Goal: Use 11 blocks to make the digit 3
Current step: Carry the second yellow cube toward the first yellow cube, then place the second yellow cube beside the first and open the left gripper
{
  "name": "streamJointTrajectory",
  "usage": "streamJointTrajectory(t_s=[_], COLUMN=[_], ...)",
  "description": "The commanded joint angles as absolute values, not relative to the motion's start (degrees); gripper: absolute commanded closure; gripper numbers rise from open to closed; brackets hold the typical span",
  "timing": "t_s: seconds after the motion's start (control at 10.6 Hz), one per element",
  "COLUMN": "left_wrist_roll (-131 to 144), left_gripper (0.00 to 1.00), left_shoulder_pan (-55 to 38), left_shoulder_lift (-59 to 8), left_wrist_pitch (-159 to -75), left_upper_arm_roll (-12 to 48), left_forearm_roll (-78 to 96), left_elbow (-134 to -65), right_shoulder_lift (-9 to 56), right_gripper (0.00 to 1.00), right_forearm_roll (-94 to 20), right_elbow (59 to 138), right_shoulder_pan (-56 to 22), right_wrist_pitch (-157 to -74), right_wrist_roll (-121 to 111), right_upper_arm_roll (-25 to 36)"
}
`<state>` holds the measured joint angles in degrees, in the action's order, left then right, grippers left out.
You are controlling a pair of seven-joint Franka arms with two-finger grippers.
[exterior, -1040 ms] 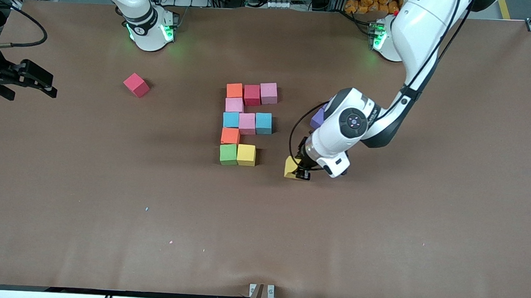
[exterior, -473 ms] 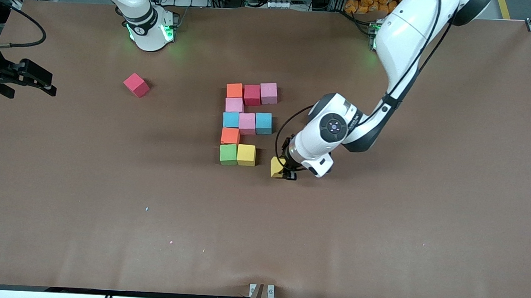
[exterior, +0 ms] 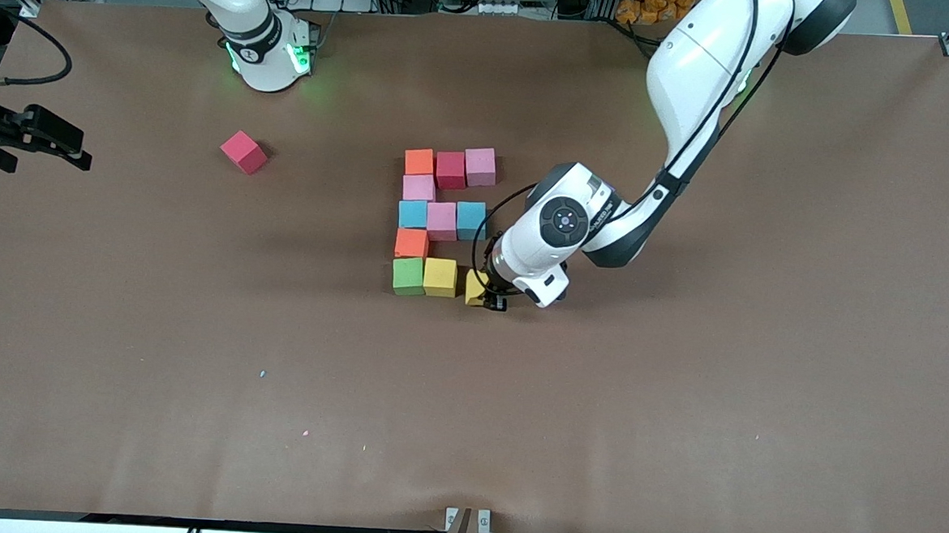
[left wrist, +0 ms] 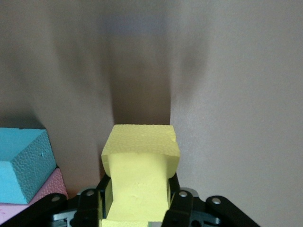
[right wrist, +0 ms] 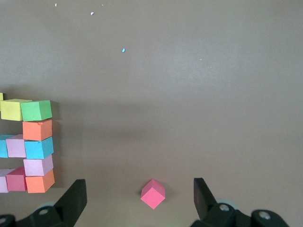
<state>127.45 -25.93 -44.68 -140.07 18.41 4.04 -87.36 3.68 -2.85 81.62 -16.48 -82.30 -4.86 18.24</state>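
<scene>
The figure of cubes (exterior: 442, 220) lies mid-table: orange, red and pink in the farthest row, a pink joiner, a blue-pink-blue row, an orange joiner, then green (exterior: 407, 275) and yellow (exterior: 440, 277) in the nearest row. My left gripper (exterior: 491, 298) is shut on a second yellow cube (exterior: 474, 286) and holds it low, right beside that yellow one. In the left wrist view the held cube (left wrist: 141, 163) fills the jaws, with a blue cube (left wrist: 23, 161) beside it. My right gripper (exterior: 63, 143) waits open at the right arm's end of the table.
A pink-red cube (exterior: 243, 152) lies alone between the figure and the right gripper. It also shows in the right wrist view (right wrist: 153, 194), far below the open gripper (right wrist: 139, 182). A few small specks lie on the mat nearer the front camera.
My left gripper has carried the yellow cube toward the figure, from well apart to right beside the nearest row's yellow cube. The arm now covers a purple cube seen earlier. The right gripper barely shifted.
</scene>
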Motion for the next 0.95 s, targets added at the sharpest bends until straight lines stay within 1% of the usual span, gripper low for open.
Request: streamJointTrajectory(t_s=[0.0,0.28,0.47,0.57,0.85], left_wrist_roll=[128.3,128.2,128.2,128.2,128.3], left_gripper=[0.83,0.82,0.82,0.82,0.82], left_shoulder_pan=[-27.0,-28.7,-29.4,-29.3,-29.1], left_shoulder_lift=[-45.5,-46.1,-46.1,-46.1,-46.1], left_wrist_pitch=[-139.2,-139.2,-139.2,-139.2,-139.2], left_upper_arm_roll=[17.7,17.7,17.7,17.7,17.7], left_forearm_roll=[4.7,4.5,4.4,4.4,4.4], left_elbow=[-85.5,-85.7,-85.9,-86.0,-86.3], right_shoulder_lift=[3.8,3.7,3.8,3.9,3.5], right_gripper=[0.0,0.0,0.0,0.0,0.0], right_forearm_roll=[-3.5,-3.5,-3.6,-3.6,-3.7], right_elbow=[81.0,81.1,81.1,81.1,80.7], right_shoulder_pan=[-17.4,-16.9,-13.9,-13.6,-13.4], right_wrist_pitch=[-81.7,-81.7,-82.0,-82.3,-82.4], right_wrist_roll=[-5.0,-5.1,-5.2,-5.1,-5.2], right_upper_arm_roll=[19.4,19.2,16.2,15.0,14.0])
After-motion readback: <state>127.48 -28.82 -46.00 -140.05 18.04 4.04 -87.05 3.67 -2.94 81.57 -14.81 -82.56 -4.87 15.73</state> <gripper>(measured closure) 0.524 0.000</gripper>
